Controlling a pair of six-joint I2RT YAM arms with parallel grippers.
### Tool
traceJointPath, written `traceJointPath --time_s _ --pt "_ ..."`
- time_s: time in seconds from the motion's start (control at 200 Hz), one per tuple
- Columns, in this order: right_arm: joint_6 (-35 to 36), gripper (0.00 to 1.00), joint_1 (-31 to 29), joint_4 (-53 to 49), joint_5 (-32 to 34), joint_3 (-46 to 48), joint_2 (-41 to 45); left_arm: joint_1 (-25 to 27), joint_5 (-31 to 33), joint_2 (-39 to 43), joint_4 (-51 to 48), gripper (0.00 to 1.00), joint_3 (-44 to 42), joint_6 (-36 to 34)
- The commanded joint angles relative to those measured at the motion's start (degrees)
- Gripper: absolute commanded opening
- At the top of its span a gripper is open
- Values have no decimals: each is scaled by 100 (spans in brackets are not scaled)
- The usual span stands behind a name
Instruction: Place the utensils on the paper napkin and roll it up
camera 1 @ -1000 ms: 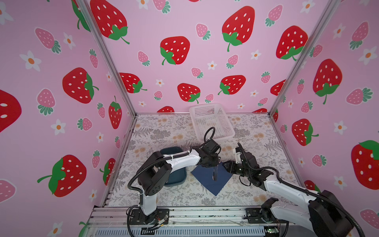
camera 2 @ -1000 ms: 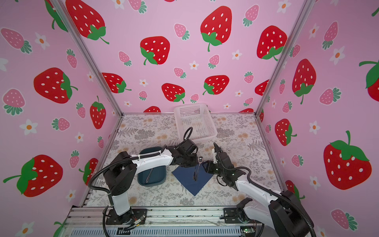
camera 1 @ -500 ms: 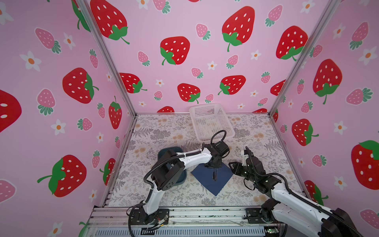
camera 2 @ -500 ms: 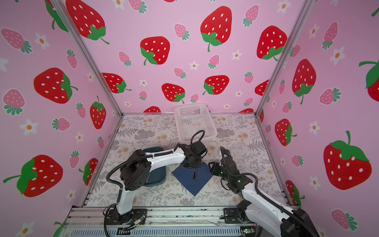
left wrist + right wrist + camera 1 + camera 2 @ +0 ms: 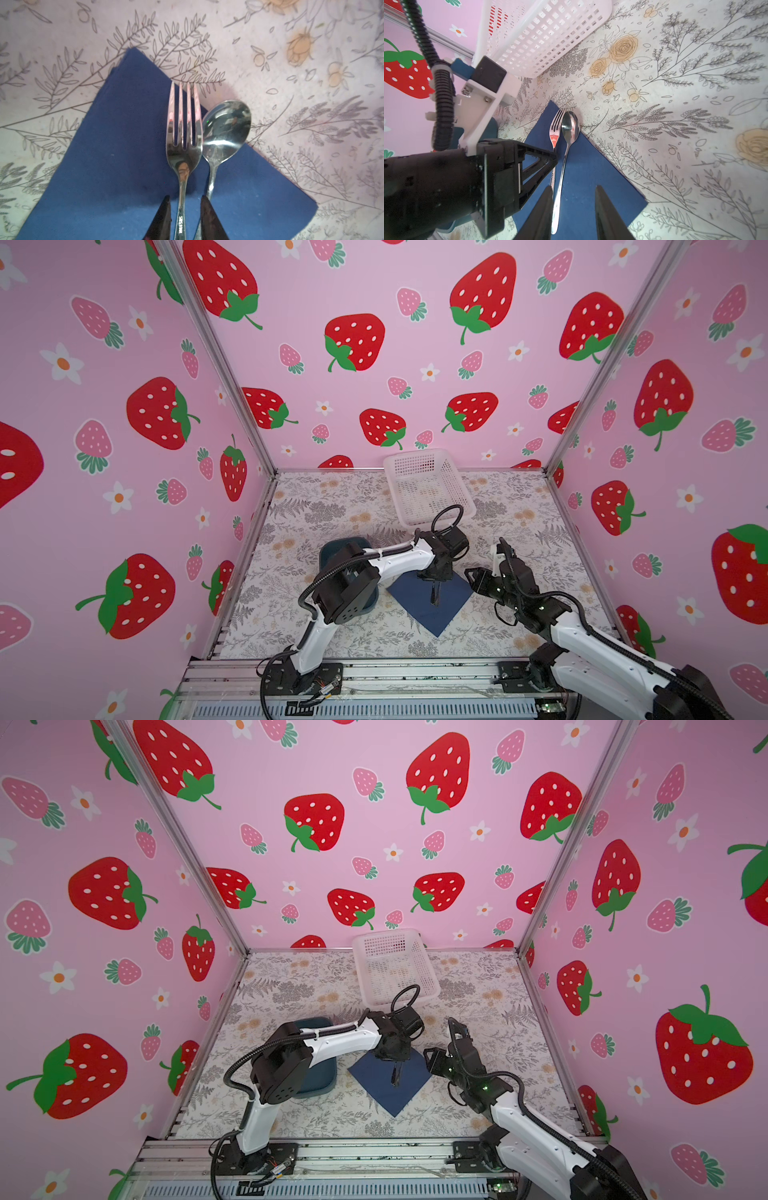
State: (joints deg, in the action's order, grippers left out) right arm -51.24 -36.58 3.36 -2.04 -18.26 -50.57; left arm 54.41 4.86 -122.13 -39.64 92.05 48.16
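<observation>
Since a second ago the left arm [image 5: 399,562] has swung its elbow in toward the middle, and it now hides most of the teal tray [image 5: 332,548]; both grippers sit about where they were. Right of the tray, the dark blue paper napkin [image 5: 432,620] lies flat on the flowered table [image 5: 286,564], set like a diamond. The left gripper [image 5: 434,595] points down over it. In the left wrist view its black fingers [image 5: 164,216] straddle the fork [image 5: 182,158] at the handle, with blue showing in both gaps, so they are slightly parted and not pinching. The fork lies on the napkin with its tines reaching the edge. The spoon [image 5: 226,126] lies just beside it, its bowl partly off the paper. Behind them a white basket [image 5: 428,489] stands against the back wall. The right gripper [image 5: 573,189] hovers at the napkin's right corner, jaws apart and holding nothing.
</observation>
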Motion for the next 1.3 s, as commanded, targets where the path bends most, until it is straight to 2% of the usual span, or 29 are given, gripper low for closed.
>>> traceJointPath --time_s 0.0,0.29,0.565,0.79,0.835,0.97,1.116,1.296 --pt "-93 36 46 -52 86 87 -6 38 260 -165 -302 26 276 -43" --pt "-99 36 53 -52 73 98 -6 91 440 -404 -504 21 467 -117" --pt "-131 36 54 -55 81 146 28 123 679 -480 -721 11 562 -123" --pt "-157 36 54 -52 48 191 93 149 852 -155 -680 7 478 -102" --pt "-162 36 54 -50 40 191 90 150 869 -37 -608 2 397 -103" --pt "-179 36 53 27 -44 183 48 149 898 394 -263 0 46 -95" --pt "-135 36 62 263 -275 191 -32 143 619 861 225 0 -378 -174" --pt "85 36 63 1152 -1209 269 -124 32 -163 1677 1170 0 -1233 -131"
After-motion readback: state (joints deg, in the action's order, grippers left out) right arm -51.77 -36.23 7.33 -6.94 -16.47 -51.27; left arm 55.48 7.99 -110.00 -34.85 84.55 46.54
